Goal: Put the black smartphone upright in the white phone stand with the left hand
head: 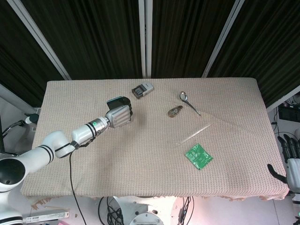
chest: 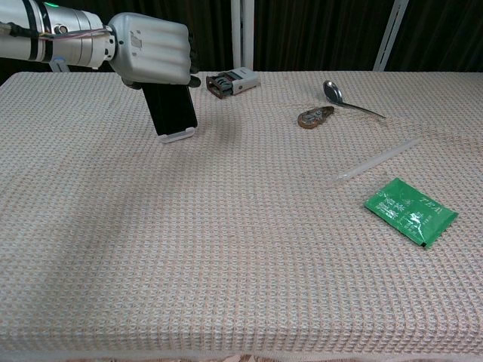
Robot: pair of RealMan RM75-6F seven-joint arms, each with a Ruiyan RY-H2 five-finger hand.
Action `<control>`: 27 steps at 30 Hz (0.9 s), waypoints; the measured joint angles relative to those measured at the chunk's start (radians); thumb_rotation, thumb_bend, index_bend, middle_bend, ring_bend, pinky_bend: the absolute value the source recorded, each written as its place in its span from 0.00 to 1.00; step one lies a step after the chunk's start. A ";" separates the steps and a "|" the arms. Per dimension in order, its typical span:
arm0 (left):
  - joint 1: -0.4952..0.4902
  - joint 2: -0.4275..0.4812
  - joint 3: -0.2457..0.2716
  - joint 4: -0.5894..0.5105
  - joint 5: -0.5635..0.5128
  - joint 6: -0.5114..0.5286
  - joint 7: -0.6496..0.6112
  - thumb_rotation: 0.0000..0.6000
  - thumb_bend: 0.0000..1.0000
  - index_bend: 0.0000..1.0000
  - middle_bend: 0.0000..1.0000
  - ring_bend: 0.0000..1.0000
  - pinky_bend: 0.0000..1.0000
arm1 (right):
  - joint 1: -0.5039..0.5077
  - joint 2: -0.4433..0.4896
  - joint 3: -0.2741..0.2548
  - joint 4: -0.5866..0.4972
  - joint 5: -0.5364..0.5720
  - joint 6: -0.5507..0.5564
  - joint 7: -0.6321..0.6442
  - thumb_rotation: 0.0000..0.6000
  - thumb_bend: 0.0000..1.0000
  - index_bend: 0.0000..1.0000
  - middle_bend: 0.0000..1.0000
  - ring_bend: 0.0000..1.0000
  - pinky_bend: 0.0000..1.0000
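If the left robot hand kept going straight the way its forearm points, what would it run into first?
Probably the small grey device, which lies up and right of the left robot hand holding the black smartphone. Depth is unclear, so it might pass above.

A beige waffle-weave cloth (chest: 226,249) covers the desk. The smartphone (chest: 172,109) is black, its stand (chest: 176,136) white, the left hand (chest: 151,56) silver-grey. At three o'clock lies a green packet (chest: 410,210) with white print.
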 measured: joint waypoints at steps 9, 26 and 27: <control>0.005 0.015 -0.014 -0.032 -0.061 -0.055 0.056 1.00 0.22 0.08 0.21 0.20 0.30 | 0.001 -0.004 0.002 0.003 0.005 -0.006 0.002 1.00 0.18 0.00 0.00 0.00 0.00; 0.023 0.050 -0.045 -0.133 -0.174 -0.088 0.119 1.00 0.04 0.01 0.06 0.10 0.22 | -0.003 -0.002 0.005 -0.007 0.006 0.004 0.000 1.00 0.18 0.00 0.00 0.00 0.00; 0.024 0.053 -0.046 -0.139 -0.181 -0.089 0.123 1.00 0.03 0.01 0.06 0.09 0.22 | -0.003 0.000 0.005 -0.008 0.005 0.006 0.001 1.00 0.18 0.00 0.00 0.00 0.00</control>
